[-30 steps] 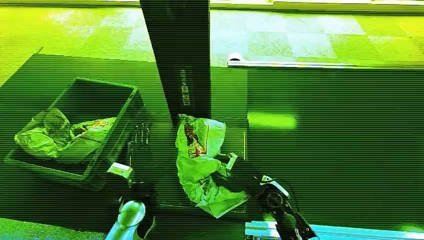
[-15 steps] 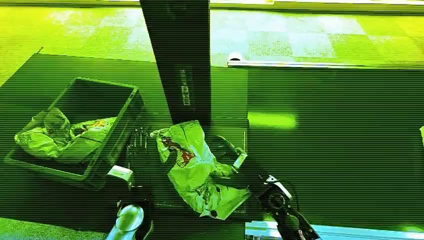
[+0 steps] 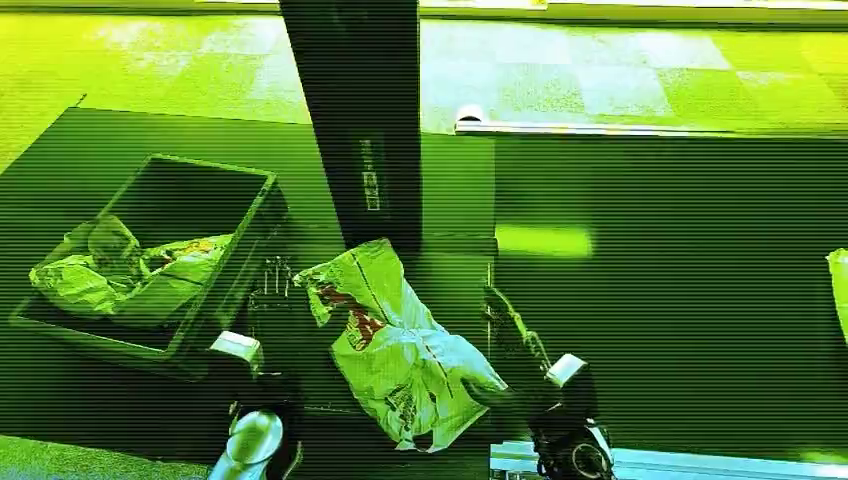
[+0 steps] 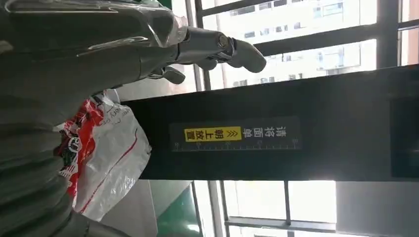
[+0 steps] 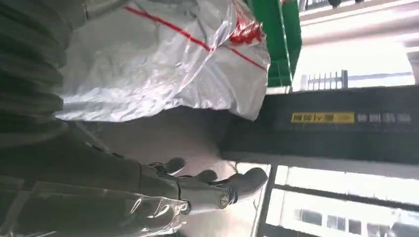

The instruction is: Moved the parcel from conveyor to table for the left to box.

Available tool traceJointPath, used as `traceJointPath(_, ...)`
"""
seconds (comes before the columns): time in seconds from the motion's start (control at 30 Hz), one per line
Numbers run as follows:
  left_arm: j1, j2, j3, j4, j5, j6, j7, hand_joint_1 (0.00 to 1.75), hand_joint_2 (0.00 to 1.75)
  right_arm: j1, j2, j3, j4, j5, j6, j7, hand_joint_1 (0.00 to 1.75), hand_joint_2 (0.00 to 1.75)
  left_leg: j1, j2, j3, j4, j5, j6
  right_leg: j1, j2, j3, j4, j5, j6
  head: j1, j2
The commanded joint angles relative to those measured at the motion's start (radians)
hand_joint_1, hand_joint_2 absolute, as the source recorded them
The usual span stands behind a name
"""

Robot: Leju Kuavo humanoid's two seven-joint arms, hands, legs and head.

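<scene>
The parcel [image 3: 395,345], a crinkled plastic bag with printed markings, lies flat on the dark table between my two hands. My right hand [image 3: 515,335] is just to its right, fingers stretched out and holding nothing. In the right wrist view the parcel [image 5: 163,64] lies apart from the right hand [image 5: 207,185]. My left hand [image 3: 272,300] hovers between the parcel and the box [image 3: 238,270], fingers extended and empty. In the left wrist view the parcel [image 4: 106,153] shows beside the left hand [image 4: 197,44].
The dark box at the left holds several bagged parcels [image 3: 110,275]. A black upright post [image 3: 360,120] stands right behind the parcel. The conveyor belt [image 3: 680,280] fills the right side, with another parcel [image 3: 838,285] entering at its right edge.
My right hand has let go of the parcel and drawn back to the right. The parcel tipped leftward and now lies flat. A new parcel has appeared at the belt's right edge.
</scene>
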Motion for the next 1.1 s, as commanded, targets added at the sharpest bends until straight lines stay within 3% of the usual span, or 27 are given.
traceJointPath(0.03, 0.038, 0.038, -0.045, 0.009, -0.183, -0.073, 0.010, 0.00, 1.75, 0.089, 0.038, -0.272, -0.203, -0.034, -0.098, -0.004, 0.00, 1.75, -0.001, 0.000, -0.001, -0.001, 0.001, 0.000, -0.001, -0.001, -0.001, 0.000, 0.000, 0.000, 0.000, 0.000)
traceJointPath(0.13, 0.040, 0.046, -0.078, 0.043, -0.313, -0.074, 0.071, 0.00, 1.75, 0.104, 0.050, -0.328, -0.250, -0.014, -0.129, 0.018, 0.00, 1.75, -0.001, -0.001, -0.001, -0.001, 0.001, 0.000, -0.001, -0.001, -0.001, 0.000, 0.001, 0.000, 0.000, 0.000)
traceJointPath(0.43, 0.036, 0.039, -0.074, 0.063, -0.321, -0.069, 0.063, 0.00, 1.75, 0.111, 0.059, -0.333, -0.251, -0.007, -0.127, 0.021, 0.00, 1.75, -0.001, 0.001, 0.001, -0.002, 0.001, 0.000, -0.001, 0.000, 0.000, -0.002, 0.001, 0.000, 0.000, 0.000)
traceJointPath(0.53, 0.013, 0.057, -0.120, 0.131, -0.619, 0.034, 0.208, 0.00, 1.75, 0.124, 0.088, -0.385, -0.284, -0.022, -0.165, 0.018, 0.00, 1.75, -0.001, 0.000, 0.000, -0.002, 0.001, 0.000, 0.000, -0.001, 0.000, -0.002, 0.001, 0.000, 0.000, 0.000)
traceJointPath(0.73, -0.074, 0.040, -0.177, 0.343, -0.888, -0.085, 0.402, 0.00, 1.75, 0.134, 0.099, -0.426, -0.321, 0.003, -0.169, 0.045, 0.00, 1.75, -0.001, -0.003, 0.000, -0.002, 0.002, 0.001, -0.001, -0.004, 0.001, -0.002, 0.001, 0.000, 0.000, 0.000)
traceJointPath(0.83, -0.125, 0.018, -0.132, 0.474, -0.981, -0.169, 0.595, 0.00, 1.75, 0.127, 0.117, -0.410, -0.304, 0.058, -0.178, 0.061, 0.00, 1.75, -0.001, 0.000, 0.001, -0.003, 0.002, 0.000, -0.001, -0.002, 0.001, -0.003, 0.002, 0.000, 0.000, 0.000)
traceJointPath(1.1, -0.151, 0.014, -0.115, 0.550, -1.000, -0.194, 0.609, 0.00, 1.75, 0.119, 0.114, -0.399, -0.292, 0.076, -0.181, 0.070, 0.00, 1.75, -0.001, 0.001, 0.007, -0.002, 0.001, 0.000, -0.001, 0.000, 0.009, -0.001, 0.001, 0.000, 0.000, 0.000)
